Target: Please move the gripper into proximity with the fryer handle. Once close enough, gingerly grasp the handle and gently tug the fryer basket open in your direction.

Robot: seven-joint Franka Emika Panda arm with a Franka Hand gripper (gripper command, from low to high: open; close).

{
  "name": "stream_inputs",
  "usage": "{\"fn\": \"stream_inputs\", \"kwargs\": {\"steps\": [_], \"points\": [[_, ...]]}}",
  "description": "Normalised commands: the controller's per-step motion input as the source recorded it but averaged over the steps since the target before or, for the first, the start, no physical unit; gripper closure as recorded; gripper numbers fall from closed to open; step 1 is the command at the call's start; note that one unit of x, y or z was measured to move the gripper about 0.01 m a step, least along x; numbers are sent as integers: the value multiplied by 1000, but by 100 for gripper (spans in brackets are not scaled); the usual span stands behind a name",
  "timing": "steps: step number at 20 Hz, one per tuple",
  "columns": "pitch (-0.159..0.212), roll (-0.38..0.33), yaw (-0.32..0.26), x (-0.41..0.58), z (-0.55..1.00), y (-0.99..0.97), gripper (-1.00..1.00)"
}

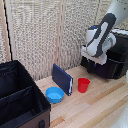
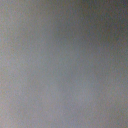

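A pale woven screen (image 1: 45,30) with vertical wooden posts (image 1: 62,35) fills the background from nine o'clock to one o'clock. Below it a light wooden table (image 1: 100,107) runs from centre to five o'clock, its planks slanting, evenly lit with soft shadows. At three o'clock it meets the black fryer. The wrist view shows only a blurred grey field; nothing can be told there.

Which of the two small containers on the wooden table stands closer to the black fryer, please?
The red plastic cup; it stands nearer the boxy black fryer than the shallow blue bowl, which sits beside the black fabric case.
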Motion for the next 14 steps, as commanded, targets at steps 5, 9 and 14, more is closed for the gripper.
{"fn": "stream_inputs", "kwargs": {"steps": [5,9,14], "points": [[3,26,-33,236,-163,859,100],[0,85,-4,168,-453,404,100],[-3,30,0,31,-830,268,100]]}}
